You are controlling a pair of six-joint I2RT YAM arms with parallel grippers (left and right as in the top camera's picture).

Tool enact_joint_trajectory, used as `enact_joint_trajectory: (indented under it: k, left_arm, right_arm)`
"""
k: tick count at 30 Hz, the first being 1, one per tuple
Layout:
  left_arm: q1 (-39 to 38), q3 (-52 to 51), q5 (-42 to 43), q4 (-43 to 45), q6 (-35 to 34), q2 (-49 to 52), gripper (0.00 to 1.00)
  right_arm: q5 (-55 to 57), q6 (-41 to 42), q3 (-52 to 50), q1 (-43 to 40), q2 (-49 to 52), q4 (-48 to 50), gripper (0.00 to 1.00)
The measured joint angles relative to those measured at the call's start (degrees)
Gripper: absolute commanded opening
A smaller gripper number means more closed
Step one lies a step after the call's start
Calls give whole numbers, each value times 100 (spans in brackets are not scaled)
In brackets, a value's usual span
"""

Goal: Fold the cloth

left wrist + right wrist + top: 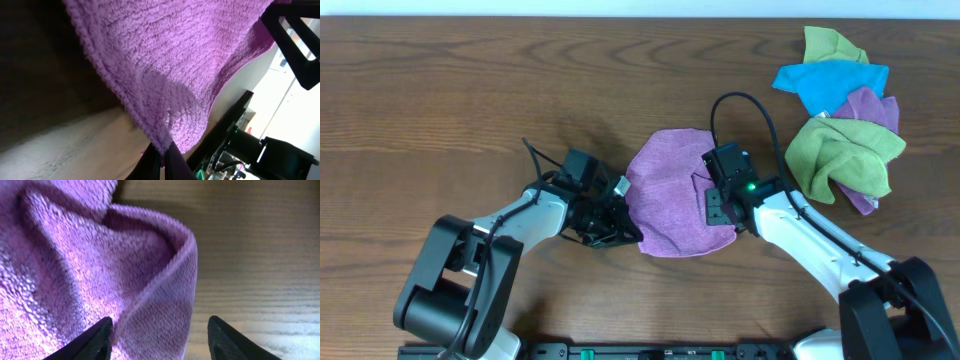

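The lilac-purple cloth (672, 195) lies near the middle of the wooden table (440, 100), mostly spread flat with a few creases, with 1 arm at each side of it. The left gripper (625, 228) meets the cloth's lower left edge. In the left wrist view its jaws are together, pinching a corner of the terry fabric (170, 75) at the bottom of the picture, and the cloth rises away from the pinch as a taut sheet with its stitched hem running diagonally. The left gripper (160, 162) shows there only as 2 dark tips pressed against each other.

The right gripper (717, 202) sits over the cloth's right side. Its jaws stand apart in the right wrist view (the 2 black fingers (95, 340) frame the lower corners), and a raised fold of the cloth (75, 265) runs up between them, its curved edge just beside bare wood grain. Whether either finger touches the fabric cannot be told.

Well apart from all this, at the table's upper right, a pile holds a green cloth (840, 155), a blue cloth (830, 82), another purple cloth (870, 108) and a second green one (830, 45) at the top.
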Motion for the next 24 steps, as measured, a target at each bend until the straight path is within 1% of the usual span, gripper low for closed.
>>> enact_joint_trajectory:
  k: [2, 4, 7, 9, 10, 11, 14, 18, 24]
  left_arm:
    - [22, 0, 9, 0, 31, 0, 6]
    - [24, -2, 28, 0, 33, 0, 6]
    - [22, 0, 59, 0, 33, 2, 6]
    - [24, 0, 70, 0, 33, 0, 6]
    - [24, 0, 81, 0, 33, 2, 6]
    - [24, 0, 81, 0, 35, 2, 6]
    - [24, 0, 81, 0, 33, 0, 6]
    - [26, 0, 81, 0, 35, 0, 6]
    - [205, 0, 275, 4, 33, 2, 6]
  right_arm:
    - [7, 0, 0, 0, 13, 37, 59]
    - [2, -2, 0, 0, 83, 46, 55]
    - [-9, -42, 0, 0, 258, 61, 42]
    - [-9, -46, -2, 0, 348, 63, 28]
    - [-15, -31, -4, 0, 361, 63, 17]
    - [-9, -79, -4, 0, 358, 66, 13]
    - [2, -42, -4, 0, 345, 37, 6]
    - [11, -35, -4, 0, 146, -144, 1]
    - [92, 9, -7, 0, -678, -671, 1]
